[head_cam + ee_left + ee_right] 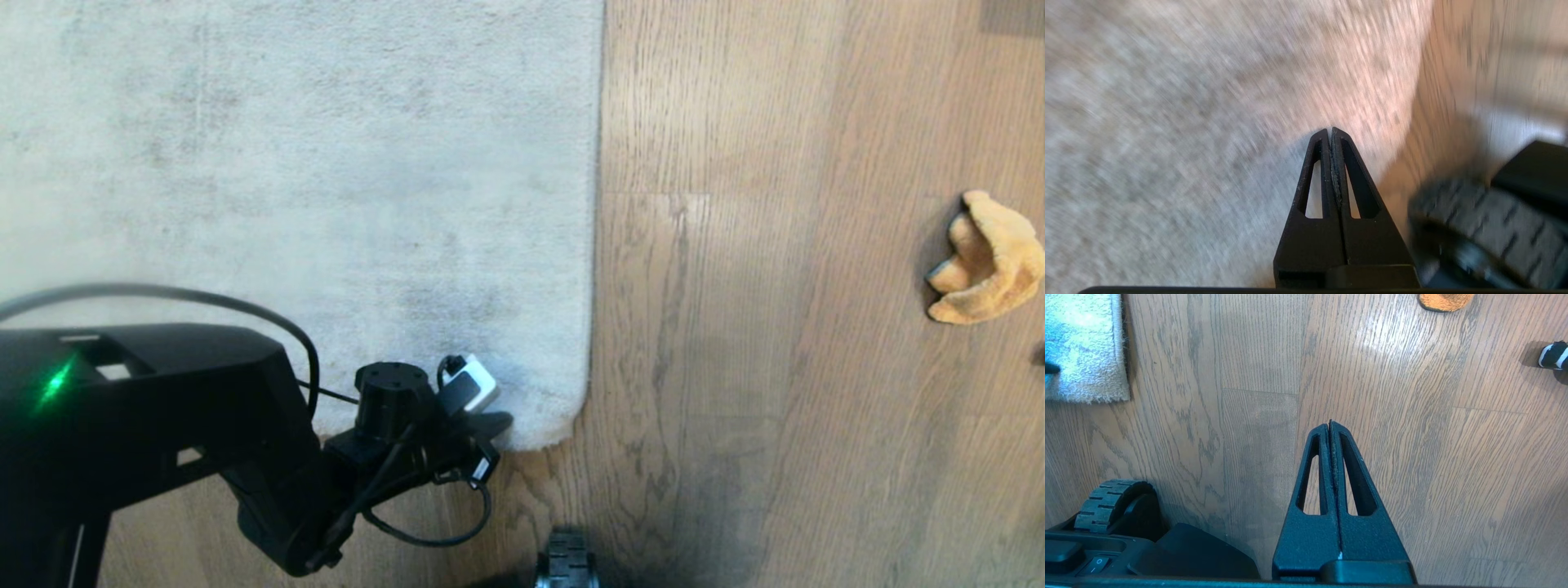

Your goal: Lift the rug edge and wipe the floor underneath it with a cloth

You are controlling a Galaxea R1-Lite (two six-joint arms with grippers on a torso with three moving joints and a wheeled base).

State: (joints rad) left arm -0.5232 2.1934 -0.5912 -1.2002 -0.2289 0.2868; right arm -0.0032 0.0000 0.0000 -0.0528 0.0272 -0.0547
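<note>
A big pale rug (326, 188) lies flat on the wood floor (775, 367). It covers the far left part of the scene. Its rounded corner, the rug edge (563, 425), sits near the middle, close to the robot. The rug edge is down on the floor.

The left gripper (1331, 132) is over the rug, just beside that rounded corner. Its two black fingers (1314, 179) are pressed tight together, and nothing is between them. The left arm (147, 408) reaches in from the near left, with a black cable looping over it.

The orange cloth (988, 257) lies crumpled on the floor, far off to the right, well apart from the rug. Nothing is touching it.

The right gripper (1330, 425) hangs over bare floor, between the rug and the cloth. Its fingers are also squeezed together and hold nothing.

A ridged wheel (567, 559) of the robot shows at the near edge, just near the rug corner. A small black and white thing (1553, 355) lies on the floor near the cloth; I cannot tell what it is.
</note>
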